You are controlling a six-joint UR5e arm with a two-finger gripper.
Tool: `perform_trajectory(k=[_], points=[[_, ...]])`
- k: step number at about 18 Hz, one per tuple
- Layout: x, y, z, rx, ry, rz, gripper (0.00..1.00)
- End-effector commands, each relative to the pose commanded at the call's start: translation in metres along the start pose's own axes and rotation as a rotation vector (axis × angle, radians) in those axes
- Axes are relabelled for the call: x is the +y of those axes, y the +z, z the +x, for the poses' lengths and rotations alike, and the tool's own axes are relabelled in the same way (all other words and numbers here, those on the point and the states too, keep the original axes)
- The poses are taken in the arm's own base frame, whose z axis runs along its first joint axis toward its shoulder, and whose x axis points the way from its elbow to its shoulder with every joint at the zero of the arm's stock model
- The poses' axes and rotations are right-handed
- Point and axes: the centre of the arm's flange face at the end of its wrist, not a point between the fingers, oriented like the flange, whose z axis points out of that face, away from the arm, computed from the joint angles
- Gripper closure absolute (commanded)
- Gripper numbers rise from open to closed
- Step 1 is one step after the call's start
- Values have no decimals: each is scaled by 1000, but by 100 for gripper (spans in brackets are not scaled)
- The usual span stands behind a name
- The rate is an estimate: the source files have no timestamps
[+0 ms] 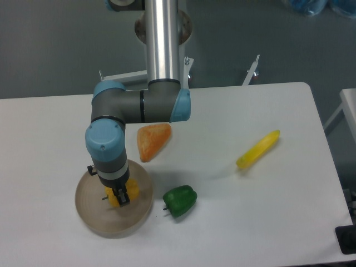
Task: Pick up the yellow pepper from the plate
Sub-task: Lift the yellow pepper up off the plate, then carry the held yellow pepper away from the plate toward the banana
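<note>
Camera view, gripper (119, 196) clamped around yellow pepper (115, 198), over plate (92, 214); green pepper (180, 201) beside.

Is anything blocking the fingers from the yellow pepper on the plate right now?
Nothing visible. The gripper is already down on the yellow pepper inside the plate; the green pepper lies off the plate to the side.

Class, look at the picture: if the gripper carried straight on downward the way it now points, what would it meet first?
The gripper points down and its fingers already seem to flank the yellow pepper, so it would meet that first, then the plate beneath. Contact is hard to judge.
</note>
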Motion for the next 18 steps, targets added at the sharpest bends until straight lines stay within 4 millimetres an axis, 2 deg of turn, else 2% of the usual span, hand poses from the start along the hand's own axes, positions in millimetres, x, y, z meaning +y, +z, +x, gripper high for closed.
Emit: perform_trajectory(k=[1,3,5,9,17,18], points=[[18,-21,-3,10,-28,-4,87],[41,-48,-8,28,-67,-4,87],[52,-66,-13,27,-89,5,87],[70,-82,-27,-3,-105,9,89],[159,-107,-55,-23,-106,-65,89],[175,-108,-61,-25,-80,-92,88]])
